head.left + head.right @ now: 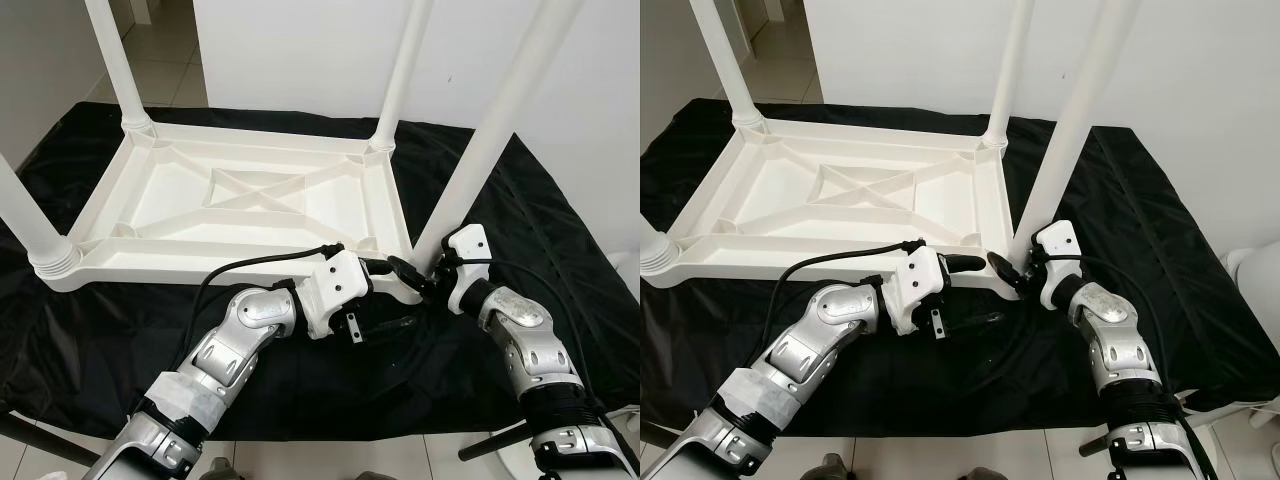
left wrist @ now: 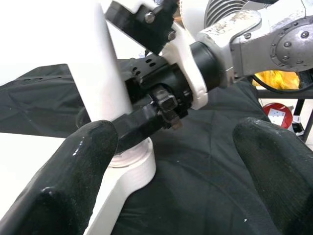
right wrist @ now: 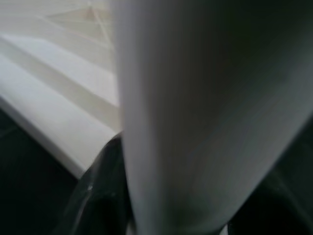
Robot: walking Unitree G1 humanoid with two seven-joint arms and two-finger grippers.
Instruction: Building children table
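Four white plastic legs stand up from the upturned white plastic children's table top (image 1: 250, 195), which lies on a black cloth (image 1: 540, 230) over the work surface. The near-right white tubular leg (image 1: 480, 140) is the one in hand: the right gripper (image 1: 437, 272) is clamped round its base just above the corner socket (image 2: 129, 169), one black finger (image 3: 98, 196) showing beside the leg in the right wrist view. The left gripper (image 1: 395, 270) sits just beside the same corner with its fingers (image 2: 68, 181) spread apart, holding nothing.

The step looks like seating this last leg. To do it well, I would keep the leg upright and in line with the socket, press straight down and not sideways, and let the left gripper brace the table's rim so the top does not slide on the cloth. A tilted push could jam the leg or lift the corner
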